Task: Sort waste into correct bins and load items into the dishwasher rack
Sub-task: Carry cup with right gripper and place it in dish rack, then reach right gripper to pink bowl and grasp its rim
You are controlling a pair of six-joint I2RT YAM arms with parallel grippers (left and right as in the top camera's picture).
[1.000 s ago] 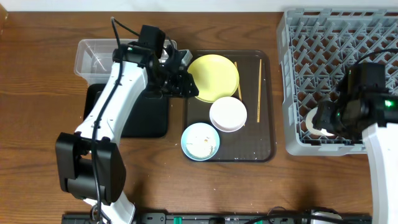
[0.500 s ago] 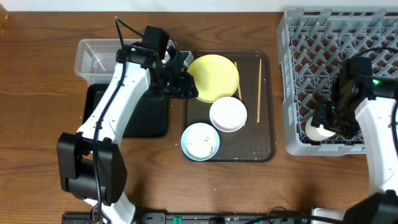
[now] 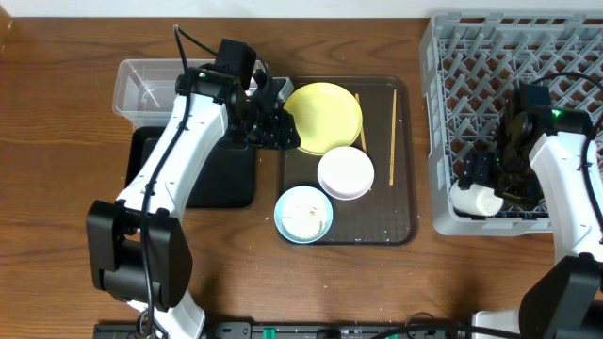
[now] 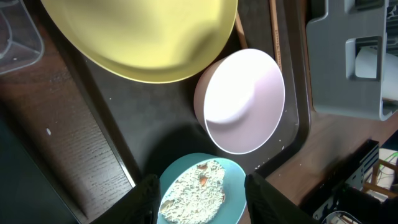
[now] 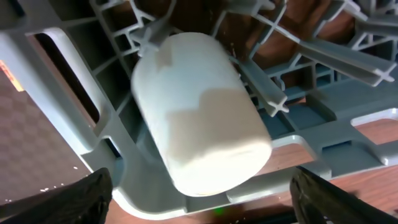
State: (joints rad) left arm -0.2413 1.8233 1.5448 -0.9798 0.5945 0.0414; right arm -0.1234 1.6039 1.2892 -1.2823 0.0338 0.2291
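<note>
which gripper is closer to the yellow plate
Left. The left gripper is beside the yellow plate; the right gripper is over the dishwasher rack, by the cup.

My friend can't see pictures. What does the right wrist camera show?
A small white cup lies on its side in a corner of the grey rack. The right claw is open, its dark fingertips clear of the cup. Brown table shows through the grid.
</note>
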